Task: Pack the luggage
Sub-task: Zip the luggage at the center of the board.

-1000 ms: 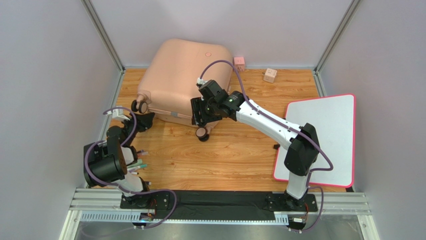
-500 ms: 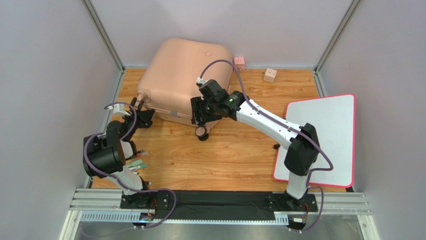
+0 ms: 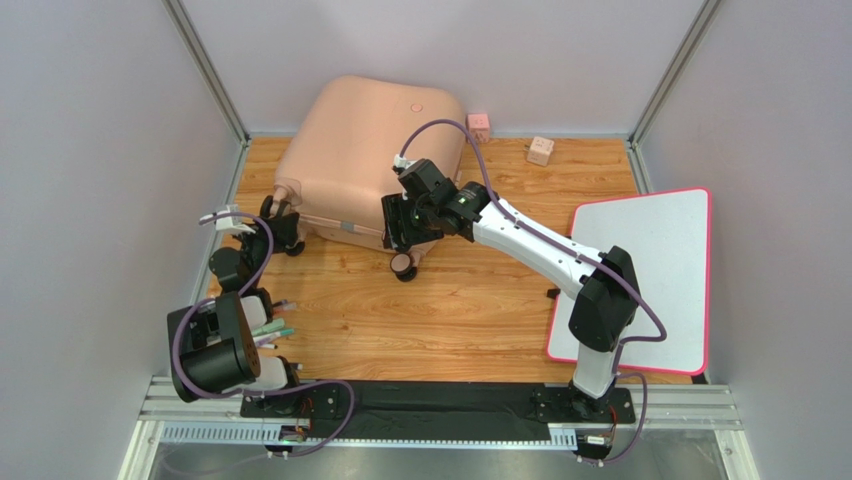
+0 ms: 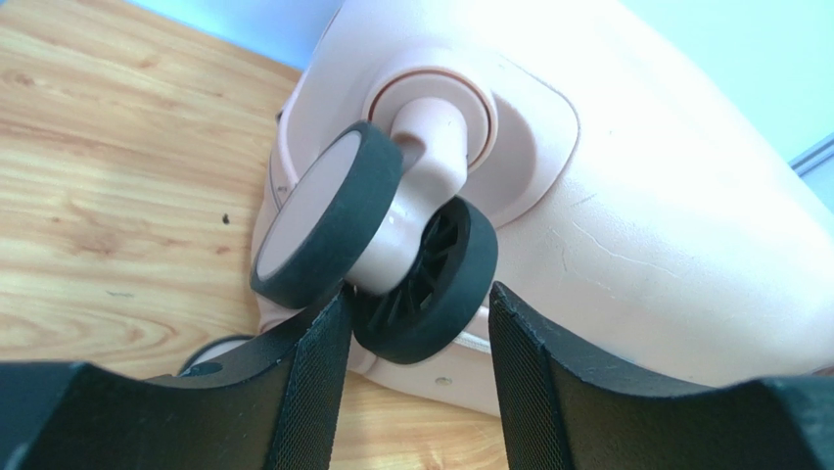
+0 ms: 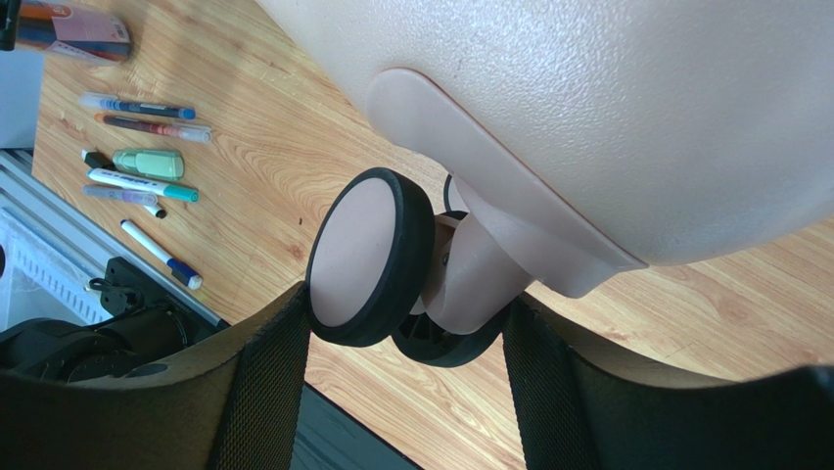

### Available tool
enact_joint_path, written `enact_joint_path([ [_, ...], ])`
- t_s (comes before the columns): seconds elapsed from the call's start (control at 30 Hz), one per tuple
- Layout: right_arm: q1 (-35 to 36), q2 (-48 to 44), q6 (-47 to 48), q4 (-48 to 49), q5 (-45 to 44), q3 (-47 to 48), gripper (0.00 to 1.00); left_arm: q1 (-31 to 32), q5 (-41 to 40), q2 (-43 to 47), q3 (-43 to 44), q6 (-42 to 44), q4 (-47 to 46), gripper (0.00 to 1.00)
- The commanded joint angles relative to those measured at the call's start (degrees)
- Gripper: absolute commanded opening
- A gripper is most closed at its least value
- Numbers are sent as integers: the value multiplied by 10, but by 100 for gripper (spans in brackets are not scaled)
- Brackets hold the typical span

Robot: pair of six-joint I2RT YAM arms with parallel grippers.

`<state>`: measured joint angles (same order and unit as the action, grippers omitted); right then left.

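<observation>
Wooden tabletop (image 3: 480, 300); closed pink suitcase (image 3: 360, 140) lies far-left; left gripper (image 4: 419, 304) has advanced, jaws parted astride the left caster (image 4: 392, 245); right gripper (image 5: 403, 299) flanks the right caster (image 5: 367, 255), clamping uncertain; likely repositioning before opening.

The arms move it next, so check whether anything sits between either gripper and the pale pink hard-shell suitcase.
Nothing visible does. The left gripper brackets one black-tyred caster wheel of the pale pink hard-shell suitcase; the right gripper brackets another caster wheel. Whether either clamps is unclear.
</observation>
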<state>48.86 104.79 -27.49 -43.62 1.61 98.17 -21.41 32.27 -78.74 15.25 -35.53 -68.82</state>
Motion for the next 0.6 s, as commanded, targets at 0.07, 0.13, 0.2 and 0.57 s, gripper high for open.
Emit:
enact_joint_path([
  [0.07,-11,-12,9,100,-4,-2,1,-1,6,-42,26,35,-7,60],
  [0.13,-11,-14,9,100,-6,-5,0,-5,8,-48,27,33,-19,60],
  [0.2,-11,-20,11,101,-12,-9,0,-6,9,-43,39,41,23,60],
  [0.57,-11,-23,12,103,-6,-10,0,-5,1,-49,65,48,68,65],
])
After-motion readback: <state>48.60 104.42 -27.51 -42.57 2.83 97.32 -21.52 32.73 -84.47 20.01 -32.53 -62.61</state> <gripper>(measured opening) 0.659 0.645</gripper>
